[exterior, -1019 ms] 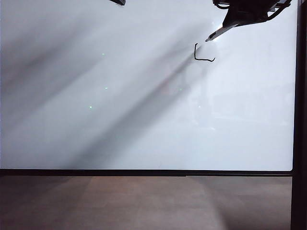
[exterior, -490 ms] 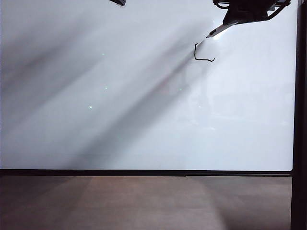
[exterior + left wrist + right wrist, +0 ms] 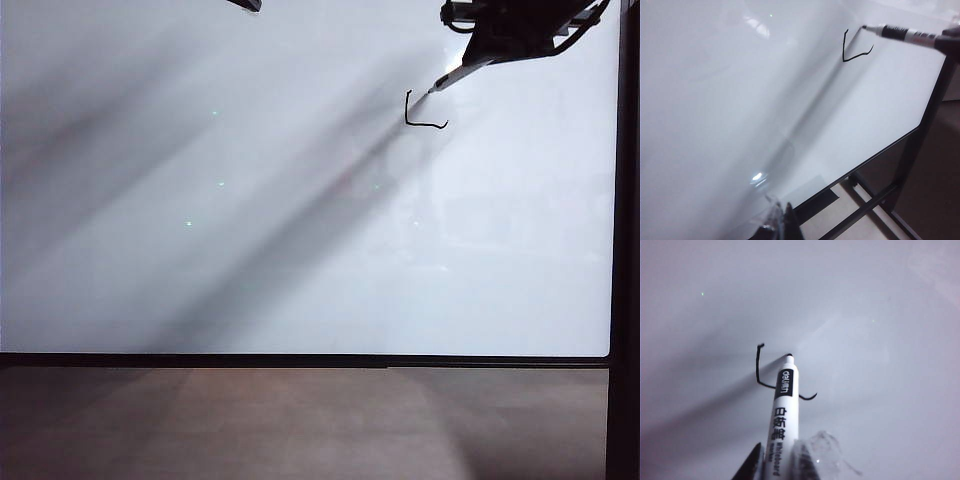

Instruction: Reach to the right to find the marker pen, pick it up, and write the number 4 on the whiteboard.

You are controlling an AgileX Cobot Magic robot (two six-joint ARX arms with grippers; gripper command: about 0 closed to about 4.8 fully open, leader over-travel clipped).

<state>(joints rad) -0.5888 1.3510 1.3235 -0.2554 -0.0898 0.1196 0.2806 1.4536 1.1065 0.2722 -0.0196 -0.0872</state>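
- glossy white fills nearly every view: the whiteboard (image 3: 300,250) is a large panel in a thin black frame, with soft grey shadow streaks across it.
- the right gripper (image 3: 777,460) sits at the top right of the exterior view, jaws narrowed onto the marker pen (image 3: 782,405); its clear pads pinch the lower barrel in the right wrist view.
- the pen is a slim white barrel with a black label band and a small dark tip; its long axis runs from the gripper down and leftward across the board toward the drawn lines.
- the number 4 (image 3: 420,110) is only partly there: a short vertical stroke joined to a wobbly horizontal one, an open "l" shape, in the board's upper right area.
- the tip hovers just beside the top right of those strokes, above the right end of the horizontal line; i cannot tell whether it touches the board.
- my reading: the missing long vertical stroke should start about here and cross the horizontal line downward.
- the left gripper (image 3: 777,227) shows only as a dark edge low in its wrist view, well apart from the writing; i cannot tell how its jaws stand.
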